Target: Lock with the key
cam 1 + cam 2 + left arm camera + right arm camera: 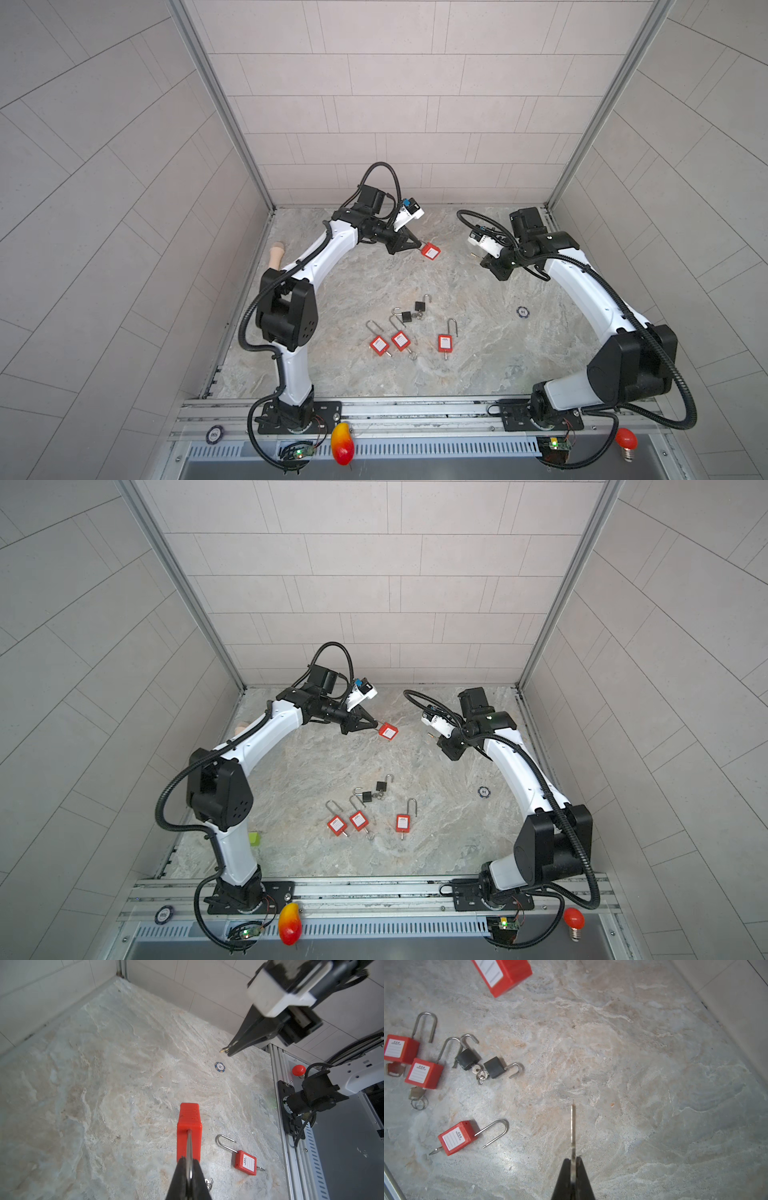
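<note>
The left hand (188, 1164) is pressed together on the shackle (189, 1147) of a red padlock (189, 1124), which hangs above the desk (104, 1084). The right hand (573, 1160) pinches the key (572, 1126), well apart from that padlock.

Poker chip (523, 311) on marble table (478, 365), toy mango (343, 444), red bulb (626, 441)

tabletop (453, 274) bare between held padlock (430, 251) and key (572, 1126) — loose padlocks (401, 340) clustered well apart.
</note>
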You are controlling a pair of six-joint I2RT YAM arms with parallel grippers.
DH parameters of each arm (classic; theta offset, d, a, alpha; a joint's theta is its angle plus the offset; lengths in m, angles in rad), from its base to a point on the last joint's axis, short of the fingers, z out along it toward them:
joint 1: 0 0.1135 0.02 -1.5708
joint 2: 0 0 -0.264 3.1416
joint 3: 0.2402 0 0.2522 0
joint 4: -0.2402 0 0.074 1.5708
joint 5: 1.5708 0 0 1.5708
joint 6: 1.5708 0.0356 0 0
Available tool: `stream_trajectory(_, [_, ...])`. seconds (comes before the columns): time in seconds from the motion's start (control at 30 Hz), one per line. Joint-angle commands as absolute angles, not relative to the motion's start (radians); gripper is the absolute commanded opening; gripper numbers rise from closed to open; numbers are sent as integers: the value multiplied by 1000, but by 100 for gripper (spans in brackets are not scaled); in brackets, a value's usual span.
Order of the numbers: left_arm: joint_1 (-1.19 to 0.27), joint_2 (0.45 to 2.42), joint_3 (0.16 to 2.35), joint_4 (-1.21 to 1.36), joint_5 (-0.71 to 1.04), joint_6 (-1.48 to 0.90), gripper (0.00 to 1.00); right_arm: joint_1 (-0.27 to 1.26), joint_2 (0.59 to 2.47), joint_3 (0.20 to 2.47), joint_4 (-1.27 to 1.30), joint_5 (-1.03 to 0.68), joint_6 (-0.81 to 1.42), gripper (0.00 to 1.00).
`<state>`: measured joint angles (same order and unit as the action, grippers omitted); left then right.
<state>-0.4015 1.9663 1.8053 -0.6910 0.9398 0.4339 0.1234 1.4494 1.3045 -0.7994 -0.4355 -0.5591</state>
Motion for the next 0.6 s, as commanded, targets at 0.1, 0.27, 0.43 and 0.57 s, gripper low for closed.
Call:
stream_trajectory(0.1, [-439, 2183, 2160, -1116, 905, 535, 0, 136, 1464, 1273, -702, -370, -336, 0])
stream_trajectory(0.27, [-452, 2326, 2318, -1189, 893, 512, 0, 145, 1471, 1227, -612, -331, -191, 0])
stream_trajectory(0.43, [-470, 2428, 2412, -1223, 877, 497, 0, 166, 1512, 1220, -597, -275, -123, 0])
stream_trajectory(0.57, [-482, 2481, 2441, -1223, 849, 488, 0, 188, 1560, 1235, -605, -252, -68, 0])
